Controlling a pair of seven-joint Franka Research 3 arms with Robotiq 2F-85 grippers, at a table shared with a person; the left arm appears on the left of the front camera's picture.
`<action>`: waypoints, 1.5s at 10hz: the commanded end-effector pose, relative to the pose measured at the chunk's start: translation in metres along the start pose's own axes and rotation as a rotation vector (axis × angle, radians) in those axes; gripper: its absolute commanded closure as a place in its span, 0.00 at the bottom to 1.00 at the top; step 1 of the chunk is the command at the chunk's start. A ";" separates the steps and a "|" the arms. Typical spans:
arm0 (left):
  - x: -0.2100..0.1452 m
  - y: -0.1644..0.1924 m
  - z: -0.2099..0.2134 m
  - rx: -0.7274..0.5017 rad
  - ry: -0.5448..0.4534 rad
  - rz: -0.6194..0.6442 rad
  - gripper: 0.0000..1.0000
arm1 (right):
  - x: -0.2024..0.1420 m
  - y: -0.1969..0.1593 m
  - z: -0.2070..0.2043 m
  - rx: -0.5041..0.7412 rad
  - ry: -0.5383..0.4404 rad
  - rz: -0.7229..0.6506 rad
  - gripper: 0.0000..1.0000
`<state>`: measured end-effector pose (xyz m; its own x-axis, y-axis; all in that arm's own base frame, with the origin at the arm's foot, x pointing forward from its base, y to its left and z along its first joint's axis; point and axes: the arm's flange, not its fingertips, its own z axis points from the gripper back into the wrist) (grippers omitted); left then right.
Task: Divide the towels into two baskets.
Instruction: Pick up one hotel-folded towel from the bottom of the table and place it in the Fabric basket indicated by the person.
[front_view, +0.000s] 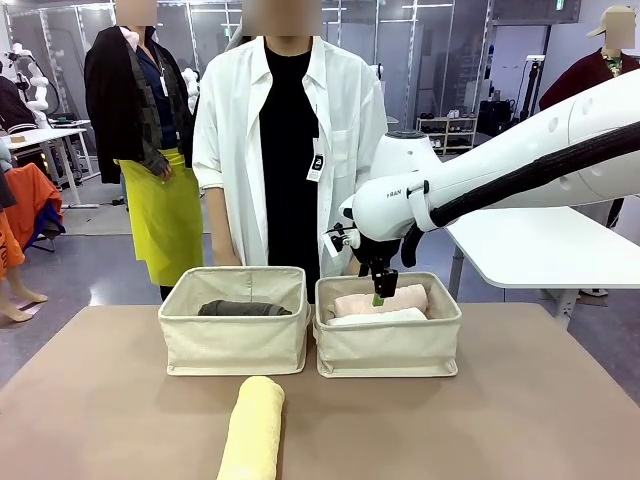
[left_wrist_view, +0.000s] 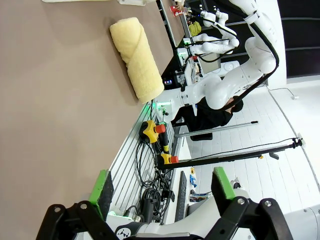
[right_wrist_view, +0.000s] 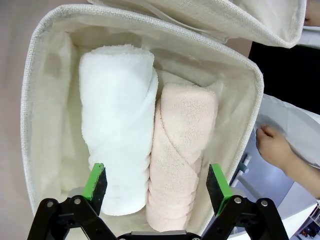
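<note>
Clearly (right wrist): white towel (right_wrist_view: 117, 125) touches peach towel (right_wrist_view: 182, 160).

White arm (front_view: 560, 125), black cable (front_view: 540, 172), green-padded hand (front_view: 380, 295)

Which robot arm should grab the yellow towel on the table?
Left, probably. The yellow towel lies in front of the left basket, and the open left gripper has it in view. The right gripper hangs open over the right basket.

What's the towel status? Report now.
Left tool, right tool open, empty; right over right basket. White towel, peach towel inside; grey towel in left basket; yellow towel on table. Person's hand near right basket.
</note>
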<state>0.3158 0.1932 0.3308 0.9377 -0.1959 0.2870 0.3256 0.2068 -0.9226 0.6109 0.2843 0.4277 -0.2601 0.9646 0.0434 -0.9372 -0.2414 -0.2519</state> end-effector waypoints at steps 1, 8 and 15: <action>-0.002 -0.006 0.003 0.010 0.004 0.010 0.00 | 0.000 -0.002 0.001 -0.001 0.000 0.012 0.00; -0.002 -0.006 0.003 0.010 0.004 0.010 0.00 | -0.067 0.074 0.118 0.040 -0.188 -0.265 0.00; -0.002 -0.006 0.003 0.010 0.004 0.010 0.00 | -0.198 0.229 0.122 0.418 -0.754 -0.896 0.00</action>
<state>0.3158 0.1933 0.3310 0.9376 -0.1959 0.2871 0.3258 0.2072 -0.9225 0.4425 0.0452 0.4832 0.4739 0.6570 0.5863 -0.8729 0.2631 0.4108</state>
